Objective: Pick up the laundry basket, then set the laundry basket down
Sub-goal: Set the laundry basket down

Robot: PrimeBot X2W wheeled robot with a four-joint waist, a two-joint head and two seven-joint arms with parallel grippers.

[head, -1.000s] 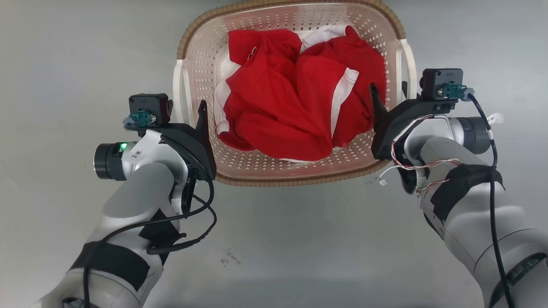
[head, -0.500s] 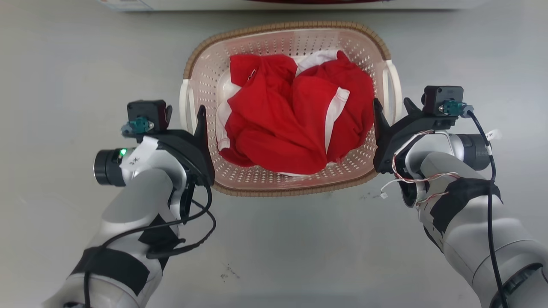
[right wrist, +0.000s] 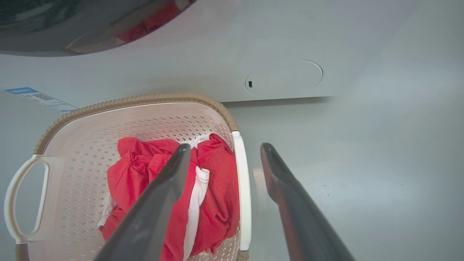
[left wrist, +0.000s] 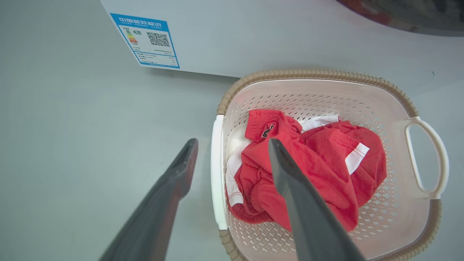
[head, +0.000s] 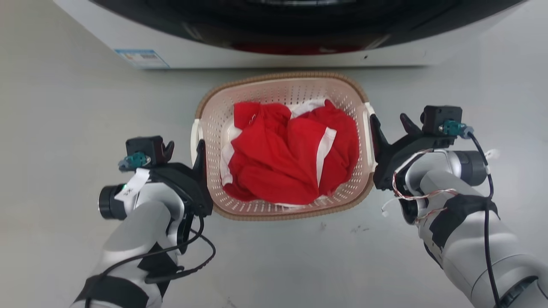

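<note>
The laundry basket (head: pixel 278 79), cream and perforated with a brown woven-look rim, sits on the grey floor holding red and white clothes (head: pixel 287 158). My left gripper (head: pixel 185 147) is open at the basket's left side. In the left wrist view (left wrist: pixel 232 143) the white left handle (left wrist: pixel 216 174) shows in the gap between its fingers, untouched. My right gripper (head: pixel 388 122) is open at the right side. The right wrist view (right wrist: pixel 225 146) shows the white right handle (right wrist: pixel 245 188) between its fingers, also apart from them.
A white washer (head: pixel 274 47) with a dark door stands just beyond the basket's far rim, and a blue label (left wrist: pixel 150 40) is stuck on its front. Bare grey floor lies to the left, right and near side of the basket.
The whole head picture has shifted: the washer has come into view and the basket looks smaller and farther from the camera. Both grippers stay open beside the handles.
</note>
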